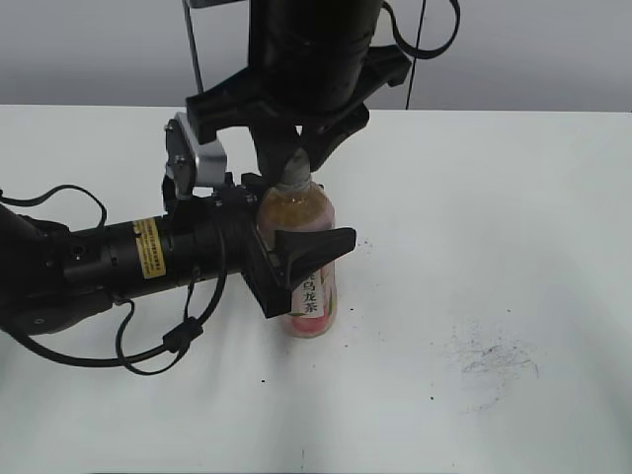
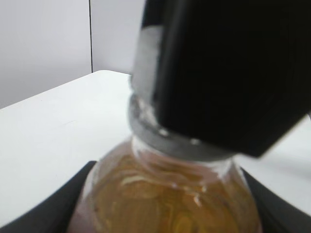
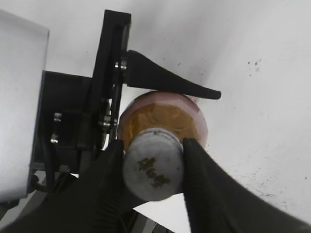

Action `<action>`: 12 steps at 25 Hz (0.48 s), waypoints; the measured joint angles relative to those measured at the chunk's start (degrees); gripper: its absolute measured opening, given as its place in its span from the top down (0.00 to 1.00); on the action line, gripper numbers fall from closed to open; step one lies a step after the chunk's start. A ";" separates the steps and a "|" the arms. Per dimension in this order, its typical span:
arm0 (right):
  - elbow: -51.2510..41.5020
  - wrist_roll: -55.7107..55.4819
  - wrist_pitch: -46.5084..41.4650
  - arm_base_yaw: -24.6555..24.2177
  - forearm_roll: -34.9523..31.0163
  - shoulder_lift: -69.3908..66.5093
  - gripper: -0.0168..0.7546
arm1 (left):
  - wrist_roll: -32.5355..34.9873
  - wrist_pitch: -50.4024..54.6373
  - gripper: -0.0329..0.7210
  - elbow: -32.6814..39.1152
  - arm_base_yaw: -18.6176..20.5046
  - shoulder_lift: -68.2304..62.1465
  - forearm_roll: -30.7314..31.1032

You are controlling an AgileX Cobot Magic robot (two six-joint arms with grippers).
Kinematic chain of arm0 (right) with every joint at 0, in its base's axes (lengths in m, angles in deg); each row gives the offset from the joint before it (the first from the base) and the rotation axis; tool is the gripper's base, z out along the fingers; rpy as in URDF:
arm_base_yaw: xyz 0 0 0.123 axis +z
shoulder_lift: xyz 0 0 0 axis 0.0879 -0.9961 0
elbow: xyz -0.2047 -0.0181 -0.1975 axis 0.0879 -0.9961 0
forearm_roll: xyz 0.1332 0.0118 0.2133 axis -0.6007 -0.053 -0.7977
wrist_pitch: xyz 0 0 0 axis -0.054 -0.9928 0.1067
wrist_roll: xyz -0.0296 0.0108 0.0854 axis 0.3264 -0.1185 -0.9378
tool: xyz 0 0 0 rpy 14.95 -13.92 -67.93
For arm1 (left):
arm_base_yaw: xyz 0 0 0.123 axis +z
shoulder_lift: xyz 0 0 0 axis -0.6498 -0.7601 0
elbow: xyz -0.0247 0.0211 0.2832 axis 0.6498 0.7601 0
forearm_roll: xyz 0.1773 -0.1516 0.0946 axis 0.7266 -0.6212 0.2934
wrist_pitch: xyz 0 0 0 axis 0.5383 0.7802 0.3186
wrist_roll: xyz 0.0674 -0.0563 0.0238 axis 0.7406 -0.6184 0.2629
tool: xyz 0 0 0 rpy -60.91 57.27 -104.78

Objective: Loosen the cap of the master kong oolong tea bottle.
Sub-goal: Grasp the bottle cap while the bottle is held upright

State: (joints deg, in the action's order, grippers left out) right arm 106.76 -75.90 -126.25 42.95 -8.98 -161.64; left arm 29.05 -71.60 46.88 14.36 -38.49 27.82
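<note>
The master kong oolong tea bottle (image 1: 314,296) stands upright on the white table, with amber tea and a pink-and-white label. My left gripper (image 1: 314,237) reaches in from the left and is shut on the bottle's body; its black fingers (image 2: 58,206) flank the amber shoulder (image 2: 165,194). From above, my right gripper (image 1: 296,166) is shut on the cap (image 3: 153,165). The round grey-white top with faint print sits between two black fingers (image 3: 209,189), and both press its sides. In the left wrist view a black finger (image 2: 228,73) hides most of the cap (image 2: 145,58).
The white table (image 1: 513,197) runs back to a grey wall. Dark smudges (image 1: 494,357) mark its right side. The left arm's black body and looping cables (image 1: 148,341) lie across the table's left part.
</note>
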 joint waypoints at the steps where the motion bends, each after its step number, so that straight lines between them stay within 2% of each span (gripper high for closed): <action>1: 0.00 0.36 0.00 0.00 -0.01 0.00 0.62 | 0.00 0.00 0.37 0.00 0.00 0.00 0.00; 6: 0.00 10.24 0.00 0.00 -0.01 0.00 0.62 | 0.00 0.00 0.37 0.00 0.00 0.00 0.00; 12: 0.00 39.52 0.00 0.00 -0.06 0.00 0.62 | 0.06 0.00 0.37 0.00 0.00 0.00 0.10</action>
State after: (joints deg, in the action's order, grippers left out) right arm 106.76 -36.37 -126.25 42.95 -9.04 -161.64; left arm 29.10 -71.60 46.88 14.36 -38.49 27.92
